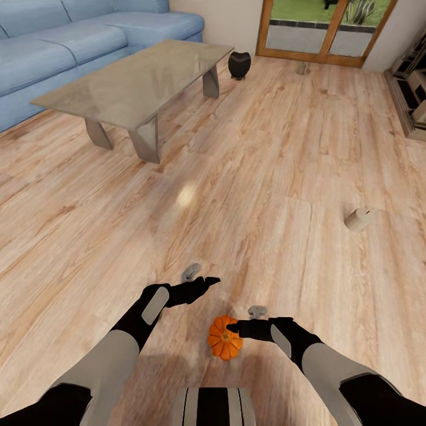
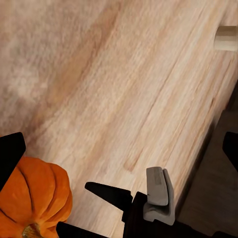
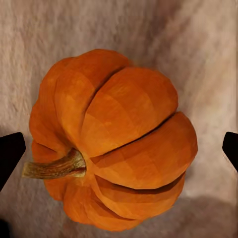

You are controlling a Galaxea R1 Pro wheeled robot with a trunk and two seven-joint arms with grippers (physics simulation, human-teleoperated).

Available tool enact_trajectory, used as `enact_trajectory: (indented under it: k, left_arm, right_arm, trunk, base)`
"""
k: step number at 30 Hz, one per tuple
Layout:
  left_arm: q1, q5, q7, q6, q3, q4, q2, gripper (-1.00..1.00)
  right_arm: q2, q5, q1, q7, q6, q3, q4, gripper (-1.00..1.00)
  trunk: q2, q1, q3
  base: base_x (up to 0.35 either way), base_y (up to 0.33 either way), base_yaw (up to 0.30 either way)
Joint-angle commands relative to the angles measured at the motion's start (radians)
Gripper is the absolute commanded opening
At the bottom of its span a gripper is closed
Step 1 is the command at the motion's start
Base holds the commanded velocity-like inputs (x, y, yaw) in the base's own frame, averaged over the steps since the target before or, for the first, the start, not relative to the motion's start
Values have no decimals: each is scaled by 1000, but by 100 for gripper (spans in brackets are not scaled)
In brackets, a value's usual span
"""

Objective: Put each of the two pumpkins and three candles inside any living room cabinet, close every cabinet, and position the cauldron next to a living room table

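Head view puts your right gripper (image 1: 234, 326) against the pumpkin (image 1: 224, 338), jaws wide around it; left gripper (image 1: 208, 281) state unclear.

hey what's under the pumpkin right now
Bare wood floor. The pumpkin sits upright, stem on top, between the right gripper's open fingertips. Its contact spot with the floor is hidden.

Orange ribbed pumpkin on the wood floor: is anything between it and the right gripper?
Nothing visible. In the right wrist view the orange ribbed pumpkin sits centred between the gripper's dark, spread fingertips, with bare floor around it. From the head view the right gripper hovers right at the pumpkin; contact cannot be told.
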Motion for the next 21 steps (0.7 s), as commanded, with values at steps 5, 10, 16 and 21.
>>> enact_trajectory:
  k: [5,10,16,21]
  left_arm:
    - [0,2,-1,3,0,0,0,100]
    - [0,3,-1,4,0,0,0,100]
    - [0,3,-1,5,-1,0,0,100]
    - [0,3,-1,5,-2,0,0,100]
  right_arm:
    - [-1,-10,0,-1,6,6,-1,100]
    - [-1,-10,0,-2,6,7,0,100]
    - [-1,-10,0,-2,6,6,1,100]
    - [-1,-10,0,-2,6,6,1,100]
  trunk:
    - [0,0,-1]
    - [0,0,-1]
    - [-1,1,-12]
    - [-2,4,-32]
  base:
    - [23,0,0]
    - [2,0,0]
    - [0,0,0]
    - [0,0,0]
